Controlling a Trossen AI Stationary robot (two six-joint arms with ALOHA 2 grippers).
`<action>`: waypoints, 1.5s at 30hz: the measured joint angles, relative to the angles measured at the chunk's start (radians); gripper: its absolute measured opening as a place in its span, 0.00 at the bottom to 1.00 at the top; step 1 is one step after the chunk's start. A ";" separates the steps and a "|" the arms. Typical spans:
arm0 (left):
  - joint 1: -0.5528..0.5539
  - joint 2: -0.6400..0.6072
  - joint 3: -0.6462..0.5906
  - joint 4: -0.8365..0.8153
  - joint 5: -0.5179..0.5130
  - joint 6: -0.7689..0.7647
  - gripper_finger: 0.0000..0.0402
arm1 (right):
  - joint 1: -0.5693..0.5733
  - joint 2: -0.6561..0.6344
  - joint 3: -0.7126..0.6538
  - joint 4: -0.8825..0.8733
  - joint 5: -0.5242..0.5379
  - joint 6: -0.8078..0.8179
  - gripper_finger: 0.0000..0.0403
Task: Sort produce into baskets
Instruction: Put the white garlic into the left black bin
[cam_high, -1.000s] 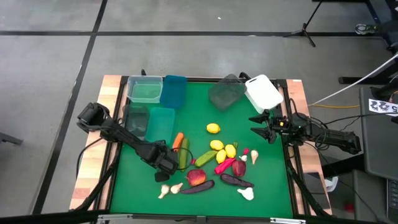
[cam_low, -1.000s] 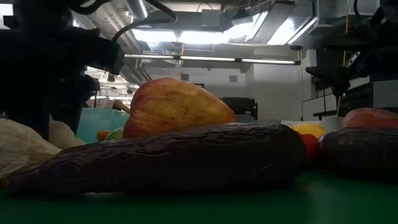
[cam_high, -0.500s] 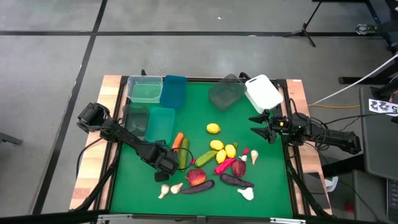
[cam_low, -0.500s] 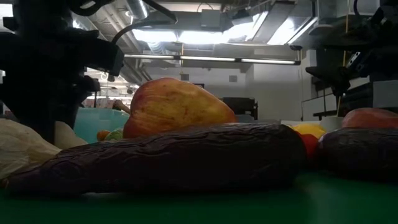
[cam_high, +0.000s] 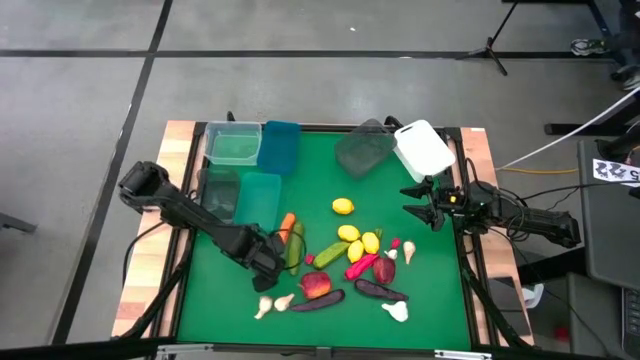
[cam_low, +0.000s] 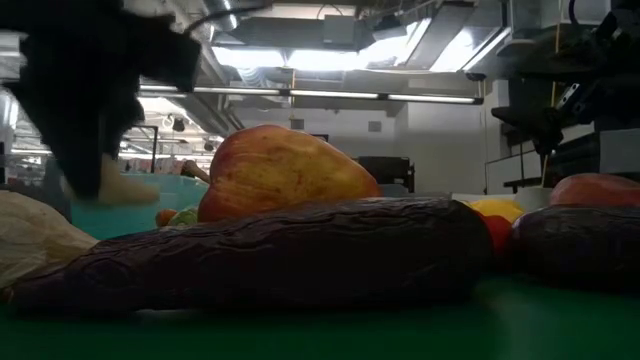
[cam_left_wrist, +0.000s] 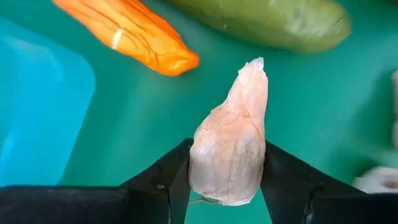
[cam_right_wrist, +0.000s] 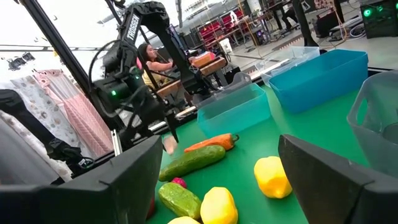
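1. One garlic bulb in hand so far: clamped between the fingers of the left gripper and lifted clear of the green mat, at about 7 o'clock from the mat's centre.
2. Nothing visibly lying in any basket. Clear green basket, blue basket, grey translucent basket and white basket strung along the far edge from 11 to 1 o'clock; teal basket at 9 o'clock. Judged barely begun, with the held bulb as the first piece on its way.
3. Nearly all produce left on the mat, spread mostly from 4 to 9 o'clock: carrot, two cucumbers, four lemons, apple, two eggplants, peppers, and more garlic near the front edge.
4. Right gripper with fingers spread and empty, parked at the 3 o'clock edge, just below the white basket.
5. Tight at the pick-up spot: carrot and one cucumber just beside the left gripper at its 2 o'clock, teal basket near at its 12 o'clock, wooden table border off at 9 o'clock.
6. Plenty of bare mat through the centre toward 12 o'clock, probably the easiest lane to the far baskets.
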 joint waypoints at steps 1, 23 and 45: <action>0.000 -0.017 0.007 -0.010 0.000 -0.024 0.39 | 0.000 0.000 0.000 0.000 0.000 0.000 0.79; 0.269 -0.454 0.026 -0.571 -0.571 -0.600 0.40 | 0.000 0.000 0.000 0.000 0.002 -0.023 0.79; 1.072 -0.471 -0.004 -0.327 -0.287 0.251 0.40 | 0.000 0.000 0.000 0.000 0.003 -0.023 0.79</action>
